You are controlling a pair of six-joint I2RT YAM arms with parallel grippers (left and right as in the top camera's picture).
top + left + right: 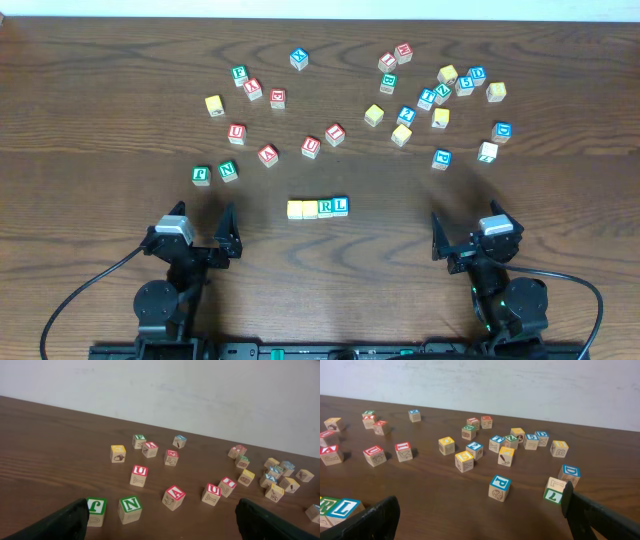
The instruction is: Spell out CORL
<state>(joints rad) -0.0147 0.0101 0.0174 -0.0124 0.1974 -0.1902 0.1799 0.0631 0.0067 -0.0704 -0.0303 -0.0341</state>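
Between left gripper (197, 228) and right gripper (468, 232), both gaping wide and empty, the CORL row (318, 207) looks finished; only checking alignment remains.

I see my left gripper (161, 521) spread wide above the table (40, 435); a green cube (96, 511) and the N cube (130, 509) sit side by side near one finger (65, 522).

Four small wooden cubes stand upright and touching in one straight row on the tabletop (100, 60), to the right of the N cube (229, 171) and nearer the robot. In order they are the left yellow cube (295, 208), the second yellow cube (310, 208), the green-faced R cube (326, 207) lettered white, and the blue-faced L cube (341, 205) lettered white.
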